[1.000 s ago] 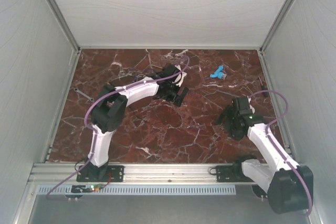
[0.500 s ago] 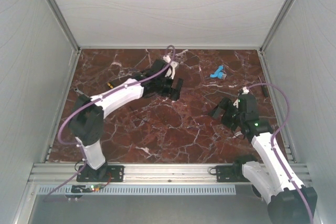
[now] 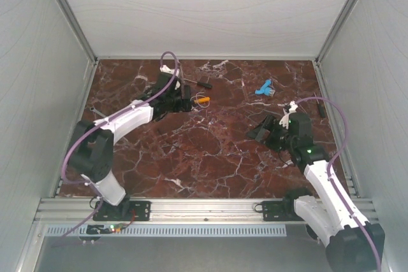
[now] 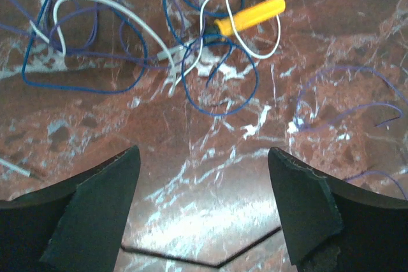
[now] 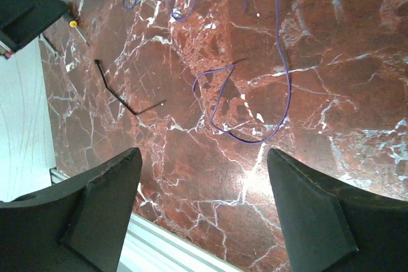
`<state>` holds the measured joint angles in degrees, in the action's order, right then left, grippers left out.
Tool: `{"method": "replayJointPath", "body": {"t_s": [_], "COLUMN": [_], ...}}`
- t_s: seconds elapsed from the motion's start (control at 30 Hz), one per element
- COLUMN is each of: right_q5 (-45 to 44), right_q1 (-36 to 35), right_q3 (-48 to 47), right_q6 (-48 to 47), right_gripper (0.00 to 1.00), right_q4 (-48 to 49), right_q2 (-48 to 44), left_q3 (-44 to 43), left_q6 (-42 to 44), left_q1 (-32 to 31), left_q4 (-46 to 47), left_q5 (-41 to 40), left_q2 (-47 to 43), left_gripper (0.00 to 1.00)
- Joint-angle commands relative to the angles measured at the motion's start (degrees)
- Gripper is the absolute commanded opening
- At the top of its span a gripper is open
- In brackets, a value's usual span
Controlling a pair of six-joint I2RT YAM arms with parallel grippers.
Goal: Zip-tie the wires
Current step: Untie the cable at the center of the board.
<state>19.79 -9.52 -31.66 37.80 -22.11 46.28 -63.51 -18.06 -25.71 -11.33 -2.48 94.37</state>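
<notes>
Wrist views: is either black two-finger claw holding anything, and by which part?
Nothing. Left gripper and right gripper gape empty; thin blue-and-white wires lie loose on the table.

The wires (image 4: 173,58) lie tangled on the far part of the surface (image 3: 210,157), left of centre, just ahead of the left hand (image 4: 203,157). The nearer screwdriver (image 3: 203,99) lies among their loops. The farther screwdriver (image 3: 204,84) lies just behind it, toward the back wall (image 3: 204,11). A small object (image 3: 263,88) sits well to their right. The right hand (image 3: 260,130) hangs right of centre, nearer than that object. Ahead of it a loose strand (image 5: 288,81) curls apart from the tangle, with a thin bent strip (image 5: 124,103) lying to its left in the right wrist view, not touching.
</notes>
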Motion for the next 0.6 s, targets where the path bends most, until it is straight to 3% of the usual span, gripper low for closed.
{"method": "replayJointPath", "body": {"t_s": [0.0,0.1,0.4,0.47,0.5,0.53,0.57], "right_q5": [3.4,3.0,2.9,3.0,3.1,3.1,3.0], "right_q1": [-0.5,-0.5,-0.4,-0.5,-0.4,-0.4,-0.4], "right_q3": [0.8,0.6,1.5,1.4,1.4,1.3,1.2], "right_q6": [0.0,-0.6,-1.1,-1.3,-1.4,-1.5,-1.7], "right_gripper": [0.77,0.77,0.77,0.77,0.77,0.77,0.77], "right_q4": [4.0,3.3,3.4,3.5,3.5,3.4,3.4], "right_q2": [0.8,1.1,1.1,1.6,1.8,2.0,2.2], "left_q3": [-1.4,-1.5,-4.3,-4.1,-3.9,-3.8,-3.7], "left_q6": [-4.0,-4.6,-4.4,-4.2,-3.8,-3.3,-2.8], "left_q1": [0.2,0.6,0.7,0.7,0.7,0.7,0.7], "left_q4": [10.2,14.0,18.1,19.6,20.6,21.3,21.5], "left_q5": [-3.1,-3.4,-9.2,-10.3,-10.5,-10.9,-11.3], "left_q2": [3.8,6.8,13.8,14.4,14.4,14.3,14.0], "left_gripper": [0.77,0.66,0.46,0.29,0.09,0.0,0.0]}}
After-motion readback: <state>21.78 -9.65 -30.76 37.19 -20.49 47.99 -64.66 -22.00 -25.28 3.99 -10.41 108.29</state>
